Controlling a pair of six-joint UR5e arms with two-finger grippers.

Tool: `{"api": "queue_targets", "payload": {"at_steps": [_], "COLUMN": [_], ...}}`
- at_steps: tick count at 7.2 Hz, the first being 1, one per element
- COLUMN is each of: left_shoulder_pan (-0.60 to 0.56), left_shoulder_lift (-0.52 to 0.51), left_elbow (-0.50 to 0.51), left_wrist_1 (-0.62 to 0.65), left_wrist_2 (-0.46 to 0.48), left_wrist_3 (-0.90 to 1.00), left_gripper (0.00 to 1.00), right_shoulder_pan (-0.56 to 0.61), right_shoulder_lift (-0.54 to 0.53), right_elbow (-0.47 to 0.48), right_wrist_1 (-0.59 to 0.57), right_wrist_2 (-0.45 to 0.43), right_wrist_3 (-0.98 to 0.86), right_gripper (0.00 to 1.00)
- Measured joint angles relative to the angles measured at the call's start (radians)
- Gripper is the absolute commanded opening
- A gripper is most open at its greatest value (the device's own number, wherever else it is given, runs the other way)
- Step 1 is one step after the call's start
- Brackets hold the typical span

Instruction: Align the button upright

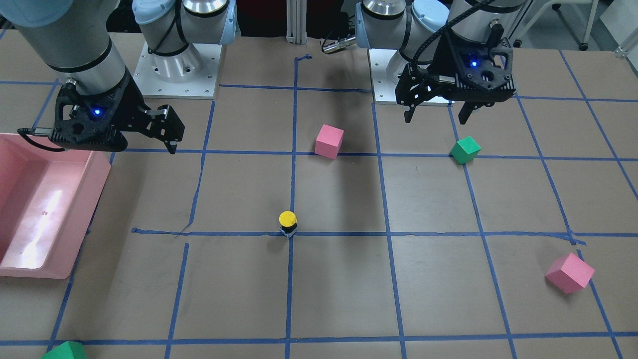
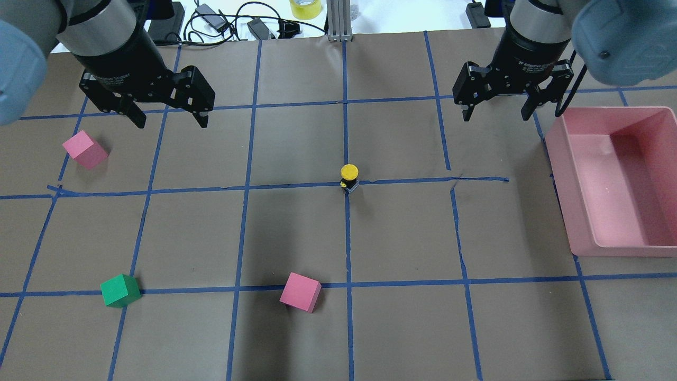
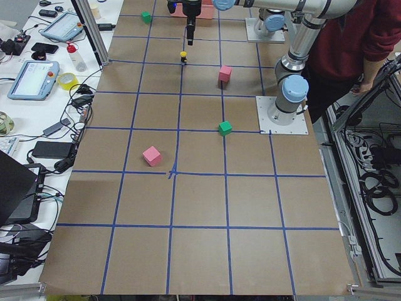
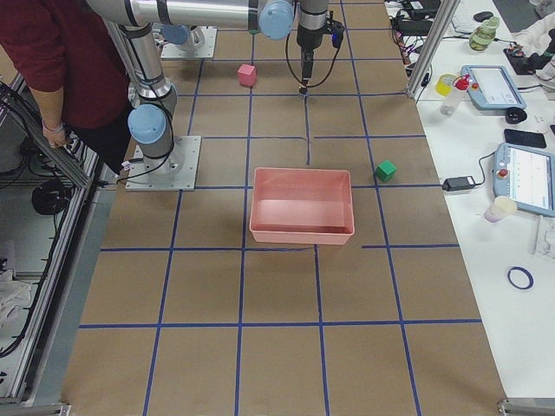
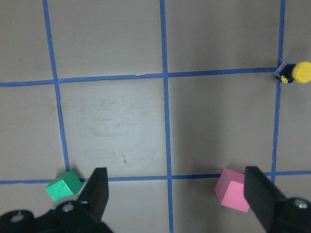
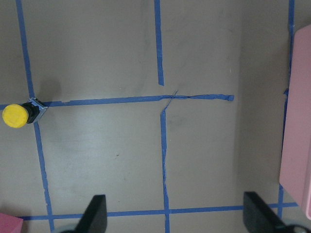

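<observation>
The button [image 2: 349, 176] stands on a blue tape crossing near the table's middle, yellow cap on top, black body and metal base below. It also shows in the front view [image 1: 288, 222], the left wrist view [image 5: 294, 73] and the right wrist view [image 6: 19, 114]. My left gripper [image 2: 172, 119] is open and empty, raised above the table, far-left of the button. My right gripper [image 2: 496, 115] is open and empty, raised, far-right of the button. Neither touches it.
A pink bin [image 2: 619, 248] lies at the table's right side, by my right gripper. A pink cube [image 2: 84, 149] sits on the table's left side. A green cube [image 2: 120, 290] and another pink cube [image 2: 300, 291] lie nearer the robot. Another green cube [image 1: 65, 351] sits at the far edge.
</observation>
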Motion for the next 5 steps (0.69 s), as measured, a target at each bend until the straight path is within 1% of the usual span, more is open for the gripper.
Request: {"api": "queue_targets", "payload": {"at_steps": [5], "left_shoulder_pan": [0.004], "left_shoulder_lift": [0.001], "left_elbow": [-0.019], "left_wrist_1": [0.016], "left_wrist_2": [-0.003], "left_wrist_3": [0.004], "left_gripper": [1.0], "right_shoulder_pan": [0.0], "right_shoulder_lift": [0.0], "right_elbow": [0.0], "right_wrist_1": [0.001], "right_wrist_2": [0.0], "right_wrist_3": [0.001], "right_gripper": [1.0]}}
